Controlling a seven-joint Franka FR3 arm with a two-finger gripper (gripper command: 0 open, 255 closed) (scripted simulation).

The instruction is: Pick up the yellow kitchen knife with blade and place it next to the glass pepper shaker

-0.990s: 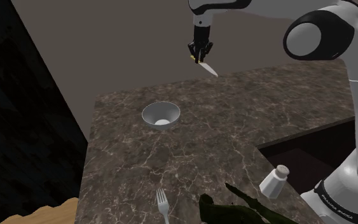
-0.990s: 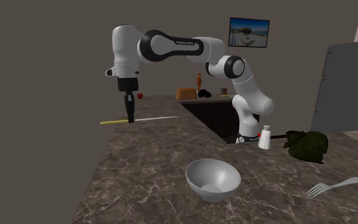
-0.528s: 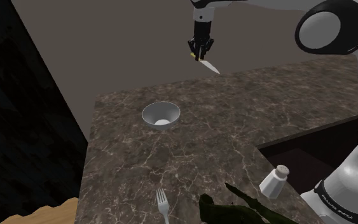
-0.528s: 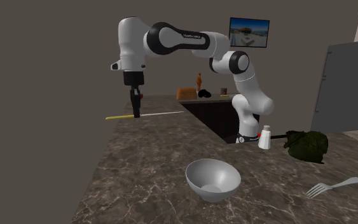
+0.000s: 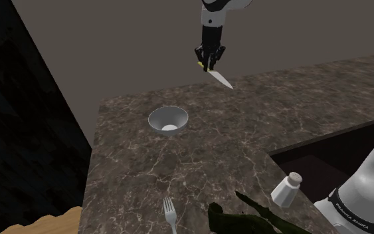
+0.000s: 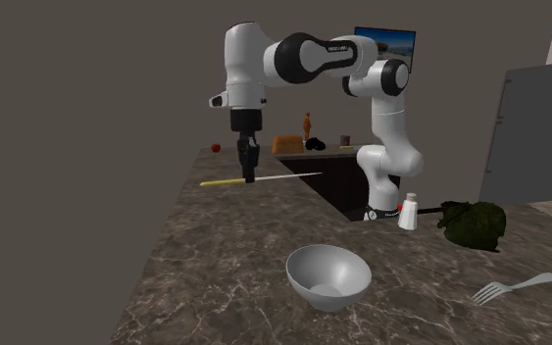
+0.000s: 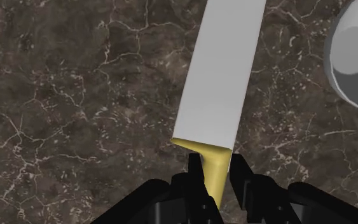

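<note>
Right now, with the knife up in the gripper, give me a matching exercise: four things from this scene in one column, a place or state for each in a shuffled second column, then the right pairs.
Things:
1. knife
2. bowl
3. fork
4. shaker

Places or states:
A. stands upright close to the arm's base
B. lies flat on the counter
C. clasped by the gripper, held above the counter
D. sits mouth up on the counter

Pairs: 1-C, 2-D, 3-B, 4-A
</note>
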